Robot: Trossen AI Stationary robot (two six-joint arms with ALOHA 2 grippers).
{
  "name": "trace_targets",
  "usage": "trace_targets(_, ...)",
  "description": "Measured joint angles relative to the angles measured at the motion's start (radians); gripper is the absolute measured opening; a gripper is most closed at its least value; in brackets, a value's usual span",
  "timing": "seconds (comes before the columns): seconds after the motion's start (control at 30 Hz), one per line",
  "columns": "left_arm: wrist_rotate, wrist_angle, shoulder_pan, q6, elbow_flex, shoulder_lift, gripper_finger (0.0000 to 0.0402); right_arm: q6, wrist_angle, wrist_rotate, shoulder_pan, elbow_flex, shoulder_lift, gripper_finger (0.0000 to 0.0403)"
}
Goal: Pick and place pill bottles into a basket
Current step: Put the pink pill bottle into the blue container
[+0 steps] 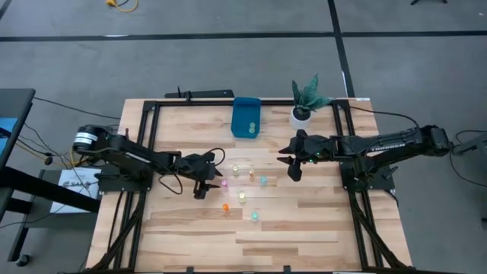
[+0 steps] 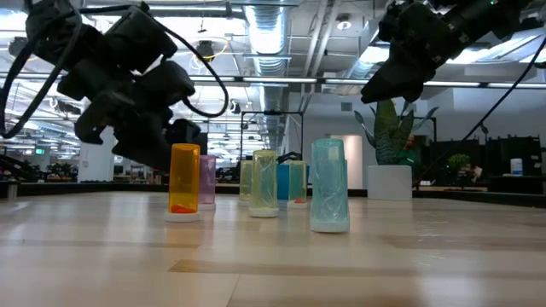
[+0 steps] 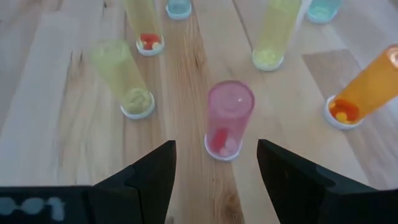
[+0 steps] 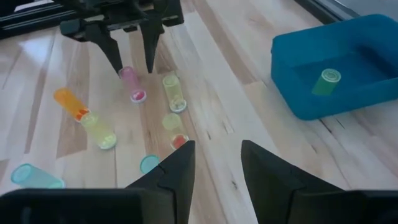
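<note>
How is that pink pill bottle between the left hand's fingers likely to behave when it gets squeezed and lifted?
The pink pill bottle is tall and narrow on a small base, so an off-centre touch from the open left hand would probably tip it. It looks nearly empty, so likely light. Its smooth plastic may slip, and once down it could roll.

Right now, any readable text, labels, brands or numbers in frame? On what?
Nothing can be read.
White lettering on the right arm: too small to read.
Pale marks on the body of the left gripper: blurred, unreadable.
Printed sheet off the table's left edge: too small to read.
Pill bottles and basket: no labels show.
</note>
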Motion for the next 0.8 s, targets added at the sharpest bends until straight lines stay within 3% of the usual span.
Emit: trace_targets(0.8, 0.043, -0.021, 0.0, 0.027, 0.07, 0.016, 0.0215, 0.018, -0.004, -0.003, 0.019, 0.001, 0.0, 0.0123)
